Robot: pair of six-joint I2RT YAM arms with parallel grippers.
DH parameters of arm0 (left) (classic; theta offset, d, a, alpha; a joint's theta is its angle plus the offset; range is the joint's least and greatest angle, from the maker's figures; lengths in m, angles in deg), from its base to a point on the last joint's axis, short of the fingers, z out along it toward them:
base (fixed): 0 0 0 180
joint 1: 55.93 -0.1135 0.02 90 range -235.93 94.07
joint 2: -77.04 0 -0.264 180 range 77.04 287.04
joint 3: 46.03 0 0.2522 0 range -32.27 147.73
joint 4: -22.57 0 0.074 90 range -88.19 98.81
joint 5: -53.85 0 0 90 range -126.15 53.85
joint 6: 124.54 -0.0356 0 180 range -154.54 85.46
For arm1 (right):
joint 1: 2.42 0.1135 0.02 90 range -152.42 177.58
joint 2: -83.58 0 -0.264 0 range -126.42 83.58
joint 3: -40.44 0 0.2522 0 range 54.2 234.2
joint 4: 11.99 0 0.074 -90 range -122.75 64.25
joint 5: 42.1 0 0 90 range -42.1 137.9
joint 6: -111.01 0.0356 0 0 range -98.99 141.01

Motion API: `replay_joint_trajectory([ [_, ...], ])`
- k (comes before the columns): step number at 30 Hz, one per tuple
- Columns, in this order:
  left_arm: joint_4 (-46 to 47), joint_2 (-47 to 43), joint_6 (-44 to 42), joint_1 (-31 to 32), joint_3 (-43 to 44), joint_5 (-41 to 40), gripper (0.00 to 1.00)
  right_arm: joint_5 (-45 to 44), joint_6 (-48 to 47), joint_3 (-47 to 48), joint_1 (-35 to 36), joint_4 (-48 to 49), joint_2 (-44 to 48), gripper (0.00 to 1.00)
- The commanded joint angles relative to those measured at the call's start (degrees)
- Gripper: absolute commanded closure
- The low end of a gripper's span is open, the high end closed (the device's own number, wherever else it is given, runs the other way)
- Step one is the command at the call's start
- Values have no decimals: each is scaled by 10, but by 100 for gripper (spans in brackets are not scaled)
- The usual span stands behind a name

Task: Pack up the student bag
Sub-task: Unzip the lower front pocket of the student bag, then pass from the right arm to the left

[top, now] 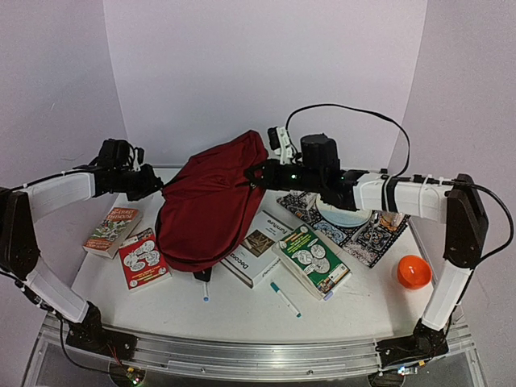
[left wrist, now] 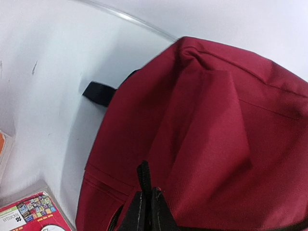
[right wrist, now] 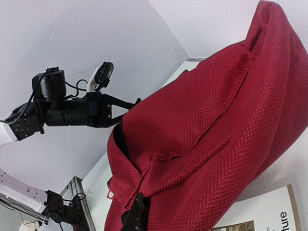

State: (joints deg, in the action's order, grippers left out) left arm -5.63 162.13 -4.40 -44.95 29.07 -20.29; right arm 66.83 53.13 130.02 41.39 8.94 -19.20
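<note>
Student bag [top: 211, 205] held at both sides | left fingers [left wrist: 136, 215] pinching its fabric | right fingers [right wrist: 136, 217] pinching its fabric

**Back wall** [top: 242, 72]: plain, matte, pale lilac-white, unbroken across the width of the top view.

**Left wall** [top: 48, 89] and **right wall** [top: 472, 89]: same finish as the back wall. Each meets it at a straight vertical seam, so the three walls form a shallow booth around the work area.

**Tabletop** [top: 363, 310]: white, smooth, faintly glossy. The far edge shows in the left wrist view as a thin bright curved rim [left wrist: 130, 19]. A small dark mark [left wrist: 34, 67] lies on the surface near it.

**Rail** [top: 258, 352]: brushed aluminium, running along the near edge of the tabletop.

**Light**: diffuse and even, from above. Shadows on the tabletop are soft and short, and the walls carry a slight violet cast.
</note>
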Motion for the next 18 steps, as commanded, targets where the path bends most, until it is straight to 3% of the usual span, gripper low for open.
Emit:
replay_joint_trajectory([
  [1, -5, -70, -11, -12, -5, 49, 93, -19, -18, 83, -33, 17, 12, 100],
  [5, -24, -90, -7, 33, -17, 78, 93, -36, -28, 110, -40, -43, 0, 100],
  [9, -31, -103, 4, 111, -50, 53, 90, -42, -30, 101, -43, -53, -4, 100],
  [12, -31, -117, 5, 128, -78, 16, 86, -38, -36, 89, -43, -57, -8, 100],
  [18, -48, -116, -32, 128, -46, -76, 58, 4, -57, 75, -43, -59, -15, 100],
])
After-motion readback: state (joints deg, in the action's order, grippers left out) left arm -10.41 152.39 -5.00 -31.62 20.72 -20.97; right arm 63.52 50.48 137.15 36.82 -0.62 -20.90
